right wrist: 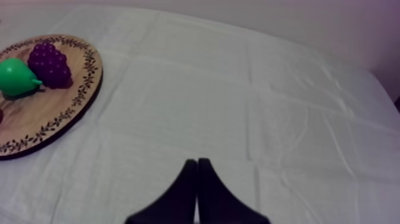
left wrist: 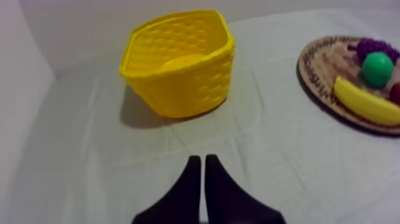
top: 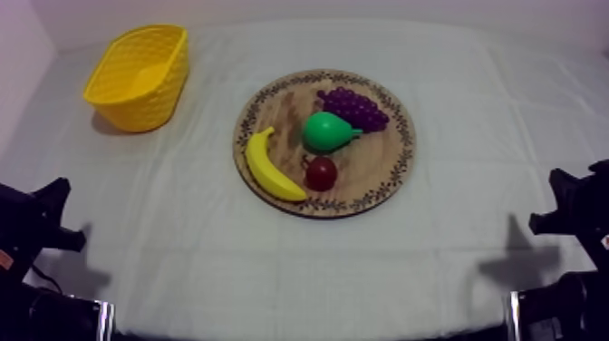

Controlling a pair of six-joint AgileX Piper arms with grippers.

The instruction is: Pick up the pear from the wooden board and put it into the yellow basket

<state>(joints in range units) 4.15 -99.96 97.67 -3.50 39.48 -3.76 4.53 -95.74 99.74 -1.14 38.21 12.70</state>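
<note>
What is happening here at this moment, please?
Nothing is being handled yet. The left gripper and the right gripper are both shut on nothing and are held well above the table at its near sides. The pear lies on the wooden board, between the bunch of grapes and the small red fruit, with the banana beside them. The yellow basket stands at the far left and looks empty.

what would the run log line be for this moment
stage: not started | pear: on wooden board | yellow basket: empty | left pincer: shut | right pincer: shut
</note>
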